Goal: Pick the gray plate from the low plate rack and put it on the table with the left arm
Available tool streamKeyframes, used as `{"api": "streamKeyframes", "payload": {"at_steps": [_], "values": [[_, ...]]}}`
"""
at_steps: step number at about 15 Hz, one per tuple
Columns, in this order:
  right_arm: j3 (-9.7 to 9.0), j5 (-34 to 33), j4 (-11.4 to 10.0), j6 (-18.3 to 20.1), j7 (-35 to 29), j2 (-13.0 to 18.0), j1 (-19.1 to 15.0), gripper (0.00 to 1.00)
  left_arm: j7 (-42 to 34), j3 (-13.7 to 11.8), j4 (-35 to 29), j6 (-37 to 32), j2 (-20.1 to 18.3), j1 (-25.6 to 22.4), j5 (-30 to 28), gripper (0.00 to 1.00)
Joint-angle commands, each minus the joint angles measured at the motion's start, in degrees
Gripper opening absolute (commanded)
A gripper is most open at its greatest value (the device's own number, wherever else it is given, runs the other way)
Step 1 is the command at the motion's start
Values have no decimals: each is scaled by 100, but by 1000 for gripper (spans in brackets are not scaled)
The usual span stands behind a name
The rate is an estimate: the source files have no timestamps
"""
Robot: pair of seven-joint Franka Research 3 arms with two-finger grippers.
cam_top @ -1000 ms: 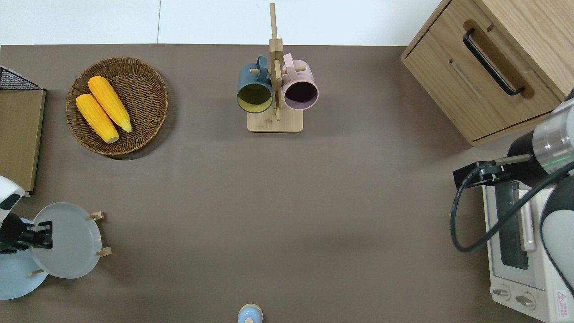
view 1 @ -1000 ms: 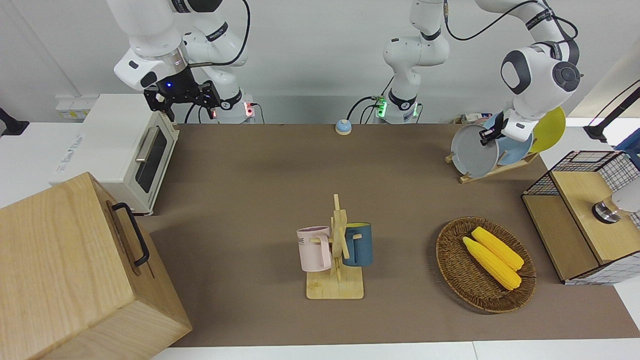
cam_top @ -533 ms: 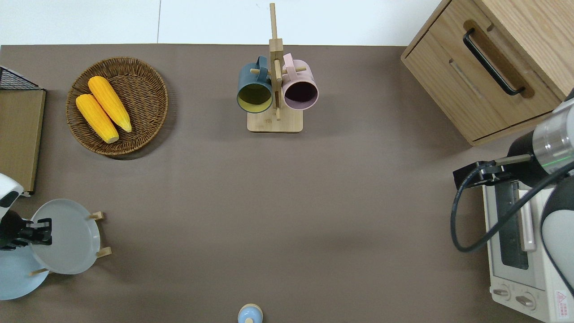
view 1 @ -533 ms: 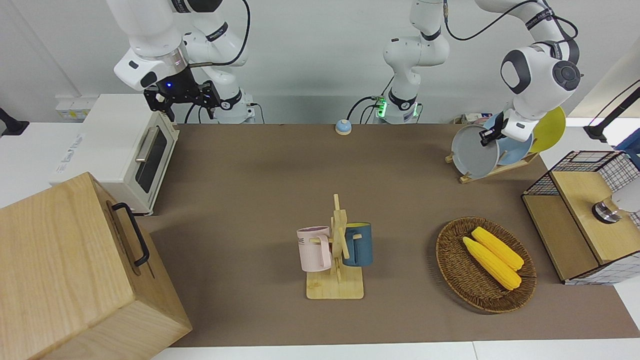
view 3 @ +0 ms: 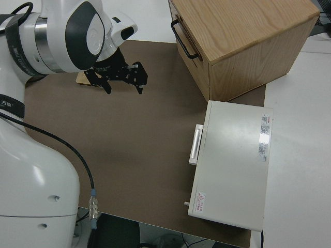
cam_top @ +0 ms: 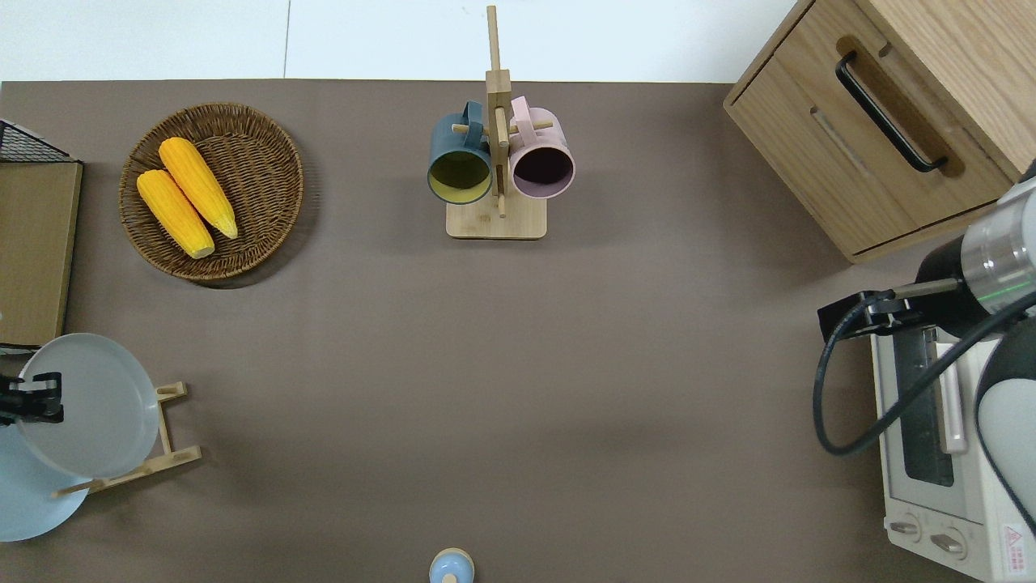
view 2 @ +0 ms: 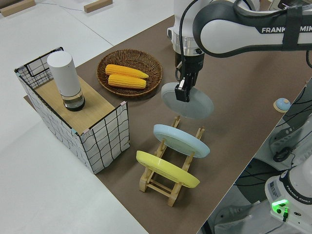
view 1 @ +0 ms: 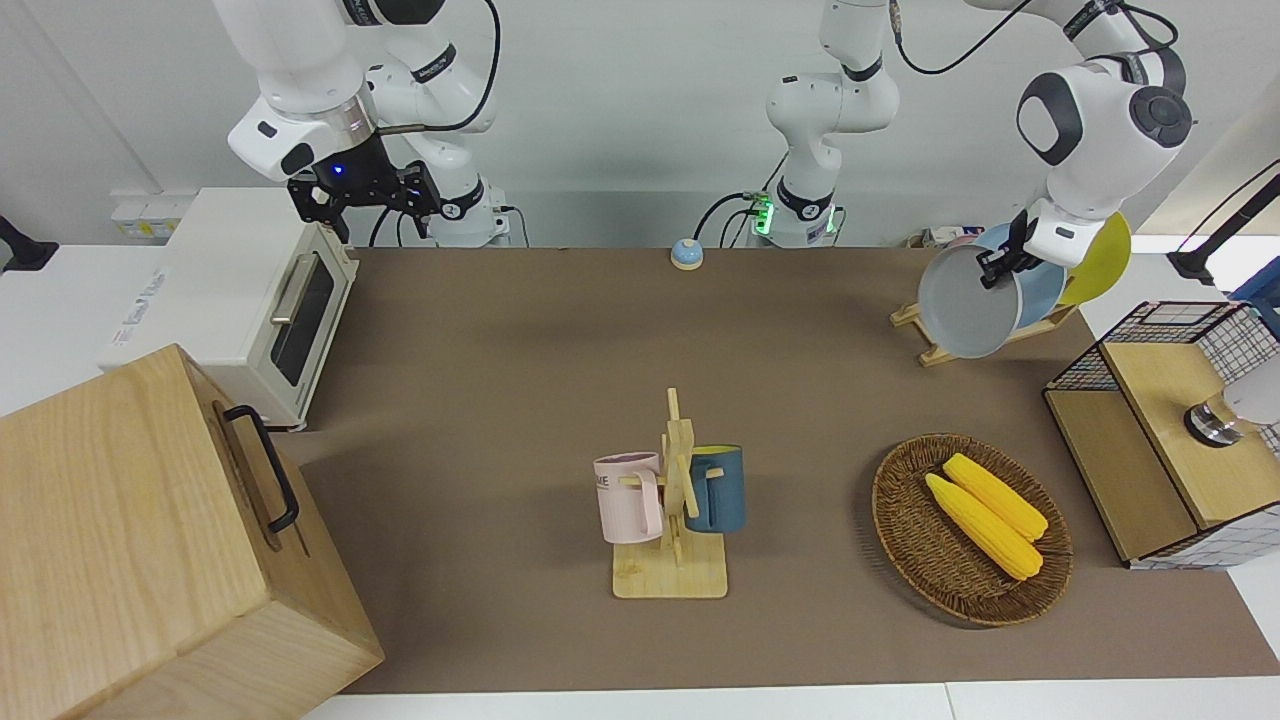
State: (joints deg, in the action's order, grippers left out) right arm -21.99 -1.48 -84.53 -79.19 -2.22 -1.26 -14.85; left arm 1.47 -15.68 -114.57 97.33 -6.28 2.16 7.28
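My left gripper (view 1: pixel 995 268) is shut on the rim of the gray plate (view 1: pixel 962 305) and holds it tilted in the air over the low plate rack (view 1: pixel 1038 325). The plate is free of the rack's pegs, as the left side view shows: plate (view 2: pixel 191 103), gripper (view 2: pixel 183 90), rack (view 2: pixel 163 187). In the overhead view the plate (cam_top: pixel 91 414) hangs over the rack (cam_top: pixel 166 425), with the gripper (cam_top: pixel 36 397) at its edge. The rack stands on the brown table (view 1: pixel 500 350) at the left arm's end. My right arm is parked, its gripper (view 3: pixel 123 78) open.
A light-blue plate (view 2: pixel 180 140) and a yellow plate (view 2: pixel 165 169) stand in the rack. A wicker basket (view 1: pixel 905 530) with two corn cobs, a wire crate (view 1: pixel 1150 400), a mug stand (view 1: pixel 675 480), a toaster oven (view 1: pixel 250 300), a wooden cabinet (view 1: pixel 130 530) and a small bell (view 1: pixel 686 254) are on or beside the table.
My left gripper has risen with the gray plate, lifting it out of the rack's slot. The rack's end pegs now stand bare. The right arm has not moved.
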Motion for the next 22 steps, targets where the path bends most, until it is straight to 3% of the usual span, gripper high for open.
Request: {"api": "streamKeyframes", "payload": {"at_steps": [1, 5, 10, 14, 19, 22], "values": [[-121, -28, 41, 62, -68, 12, -132, 983, -24, 30, 592, -766, 13, 232, 501, 98], [-121, -37, 41, 62, -68, 12, -132, 983, -15, 179, 882, -1294, -58, 250, 625, 96], [-121, -28, 41, 62, -68, 12, -132, 983, 46, 223, 1769, -2198, -49, 434, 617, 96], [-112, -28, 41, 62, -68, 12, -132, 983, 186, 223, 1903, -2315, -40, 575, 503, 96], [-121, -28, 33, 62, -68, 12, -132, 983, 697, 118, 1815, -2078, 56, 619, -603, 96], [-121, -28, 41, 62, -68, 12, -132, 983, 697, 48, 1675, -1946, 372, 619, -1559, 98]]}}
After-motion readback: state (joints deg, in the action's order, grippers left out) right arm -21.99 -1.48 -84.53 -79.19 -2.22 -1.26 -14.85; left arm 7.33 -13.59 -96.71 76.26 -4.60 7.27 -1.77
